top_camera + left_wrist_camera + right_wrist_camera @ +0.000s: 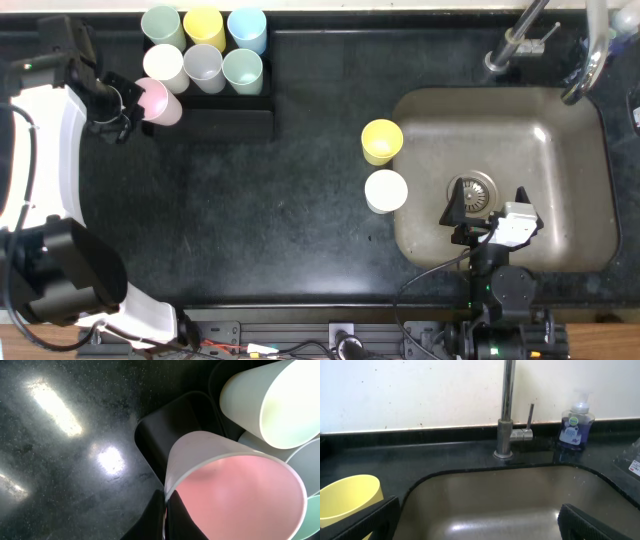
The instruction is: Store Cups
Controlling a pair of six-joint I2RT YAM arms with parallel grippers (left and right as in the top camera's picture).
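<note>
Overhead shot: black counter w/ 1 steel sink at right. 9 cups total. 6 stand upright in 1 black rack at upper left, in 2 rows of 3. Top row: pale green cup, yellow cup, blue cup. Next row: cream cup, grey cup, mint cup. The 7th, a pink cup, is tilted at the rack's left end, just below the cream cup, over the rack's bottom row. The left gripper pinches its rim, fingers narrow. Cannot tell if the pink cup touches the rack. The last 2 stand on the counter near frame ctr, just beside the sink's left rim: loose yellow cup above, white cup below, close together. The right gripper hangs over the sink near the drain, fingers spread wide, holding nothing. 1 faucet at upper right. In the right wrist view, 1 soap bottle stands just beside the faucet.
</note>
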